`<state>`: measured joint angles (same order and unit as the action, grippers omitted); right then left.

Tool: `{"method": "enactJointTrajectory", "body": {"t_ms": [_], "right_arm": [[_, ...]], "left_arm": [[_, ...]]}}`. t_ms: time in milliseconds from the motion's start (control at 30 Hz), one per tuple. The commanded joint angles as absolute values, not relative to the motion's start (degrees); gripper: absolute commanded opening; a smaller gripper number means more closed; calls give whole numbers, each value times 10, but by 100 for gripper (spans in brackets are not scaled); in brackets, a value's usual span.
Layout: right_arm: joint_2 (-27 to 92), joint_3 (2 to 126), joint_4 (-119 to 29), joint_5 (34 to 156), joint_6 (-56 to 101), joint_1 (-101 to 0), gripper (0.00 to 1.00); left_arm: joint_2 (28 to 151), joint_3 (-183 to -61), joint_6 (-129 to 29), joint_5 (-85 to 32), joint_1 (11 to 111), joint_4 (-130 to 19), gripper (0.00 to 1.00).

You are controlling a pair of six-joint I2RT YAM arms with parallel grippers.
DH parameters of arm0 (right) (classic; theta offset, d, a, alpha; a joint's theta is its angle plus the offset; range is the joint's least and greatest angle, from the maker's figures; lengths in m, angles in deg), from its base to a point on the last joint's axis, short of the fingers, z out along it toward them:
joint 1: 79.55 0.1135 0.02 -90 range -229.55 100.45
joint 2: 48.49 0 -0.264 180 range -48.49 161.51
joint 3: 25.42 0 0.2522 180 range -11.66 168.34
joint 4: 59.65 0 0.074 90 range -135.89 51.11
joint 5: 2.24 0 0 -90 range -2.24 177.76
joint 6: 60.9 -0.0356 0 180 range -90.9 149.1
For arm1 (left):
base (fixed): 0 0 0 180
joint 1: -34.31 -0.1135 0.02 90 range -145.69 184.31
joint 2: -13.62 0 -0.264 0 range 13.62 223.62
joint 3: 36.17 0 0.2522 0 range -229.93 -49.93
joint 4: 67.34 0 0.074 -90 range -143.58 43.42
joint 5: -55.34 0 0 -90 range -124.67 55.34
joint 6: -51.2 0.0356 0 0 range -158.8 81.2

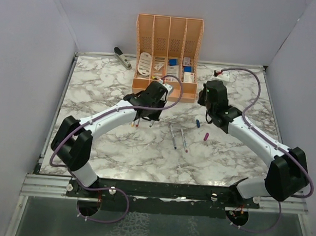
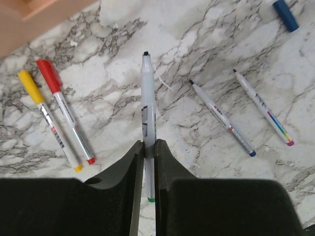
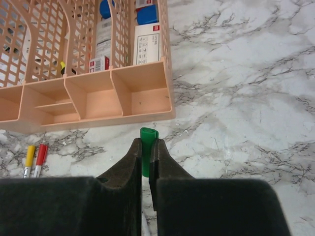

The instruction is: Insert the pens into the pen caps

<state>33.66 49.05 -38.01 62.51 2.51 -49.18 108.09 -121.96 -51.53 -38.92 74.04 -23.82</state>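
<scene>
My left gripper (image 2: pixel 149 143) is shut on a grey-white pen (image 2: pixel 148 98) with a green end band, its bare dark tip pointing away, above the marble table. My right gripper (image 3: pixel 146 145) is shut on the green cap (image 3: pixel 148 138), held just in front of the orange organizer (image 3: pixel 118 98). Two uncapped pens lie on the table, one blue-ended (image 2: pixel 221 118) and one magenta-ended (image 2: pixel 263 108). A yellow-capped pen (image 2: pixel 47 118) and a red-capped pen (image 2: pixel 69 120) lie side by side. The blue cap (image 1: pixel 198 123) and the magenta cap (image 1: pixel 206 136) lie loose between the arms.
The orange organizer (image 1: pixel 168 47) with white stationery stands at the back centre, close to both grippers. A grey stapler (image 1: pixel 122 56) lies at the back left. Walls close the table on the left, right and back.
</scene>
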Motion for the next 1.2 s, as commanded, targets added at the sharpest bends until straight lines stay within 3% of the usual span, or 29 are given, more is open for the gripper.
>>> {"method": "enactJointTrajectory", "body": {"t_ms": [0, 233, 533, 800, 1167], "right_arm": [[283, 449, -484, 589, 35, -493, 1], [201, 379, -649, 712, 73, -500, 1], [153, 323, -840, 877, 66, -500, 1], [163, 302, -887, 947, 61, -500, 1], [160, 300, -875, 969, 59, -500, 1]], "left_arm": [[1007, -1190, -483, -381, 740, -357, 0], [926, -1116, -458, -288, 740, -571, 0], [926, -1072, -547, -170, 739, -719, 0], [922, -1048, -578, -86, 739, -787, 0], [927, -1044, -603, -59, 740, -807, 0]]}}
